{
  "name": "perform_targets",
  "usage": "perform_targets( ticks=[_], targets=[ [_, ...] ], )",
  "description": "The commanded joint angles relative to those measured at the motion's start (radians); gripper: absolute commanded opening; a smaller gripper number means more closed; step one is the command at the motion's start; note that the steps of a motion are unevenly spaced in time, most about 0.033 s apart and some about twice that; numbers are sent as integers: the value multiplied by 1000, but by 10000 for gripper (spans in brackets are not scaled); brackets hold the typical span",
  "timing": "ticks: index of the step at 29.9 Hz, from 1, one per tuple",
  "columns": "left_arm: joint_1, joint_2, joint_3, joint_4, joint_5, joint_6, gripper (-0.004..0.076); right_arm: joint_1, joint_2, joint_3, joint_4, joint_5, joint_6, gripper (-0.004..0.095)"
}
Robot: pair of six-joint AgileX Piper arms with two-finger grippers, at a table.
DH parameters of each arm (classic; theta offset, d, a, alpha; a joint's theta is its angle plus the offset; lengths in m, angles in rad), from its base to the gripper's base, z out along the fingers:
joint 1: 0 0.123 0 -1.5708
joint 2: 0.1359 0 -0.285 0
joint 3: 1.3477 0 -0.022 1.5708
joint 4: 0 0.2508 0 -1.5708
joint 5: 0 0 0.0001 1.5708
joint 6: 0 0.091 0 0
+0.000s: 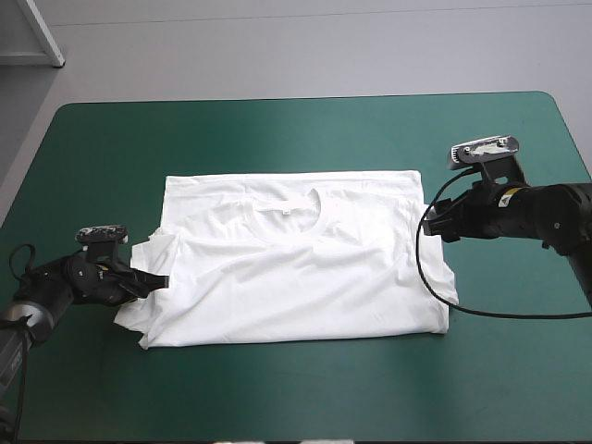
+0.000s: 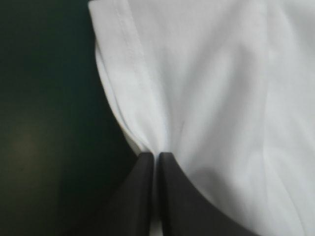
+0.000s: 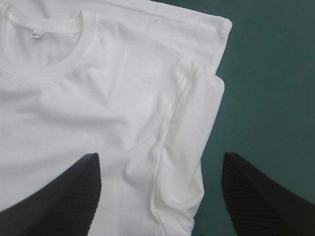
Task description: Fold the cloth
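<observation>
The white T-shirt (image 1: pixel 296 264) lies spread on the teal-green cover, collar (image 1: pixel 287 209) toward the far edge, its right sleeve folded in over the body, the left one still sticking out. My left gripper (image 1: pixel 155 280) is at the shirt's left side, shut on the T-shirt (image 2: pixel 206 98) with a pinch of cloth between its black fingertips (image 2: pixel 147 164). My right gripper (image 1: pixel 437 222) hovers at the shirt's right edge, open. In the right wrist view the folded-in sleeve (image 3: pixel 189 147) lies between its spread fingers (image 3: pixel 74 182), with the collar (image 3: pixel 64 59) ahead.
Bare teal-green cover (image 1: pixel 277 129) surrounds the shirt on all sides, wide at the far edge and the near edge (image 1: pixel 305 388). A white frame piece (image 1: pixel 42 32) stands beyond the table's far left corner.
</observation>
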Motion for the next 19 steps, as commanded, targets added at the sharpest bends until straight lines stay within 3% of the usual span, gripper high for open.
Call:
perform_targets(
  ticks=[1,4,8,13,19],
  targets=[
    [-6,-112,-22,146,-10,-146,19,-3,-29,-26,15,-45,-10,616],
    [-6,-181,-22,242,-10,-246,19,-3,-29,-26,15,-45,-10,576],
    [-6,-239,-35,204,-7,-243,19,-3,-29,-26,21,-47,-10,535],
    [-27,-259,-39,-52,-5,-67,19,-3,-29,-26,50,-49,-10,516],
    [-157,-257,-39,-346,0,165,19,-3,-29,-26,50,-65,-10,514]
  ],
)
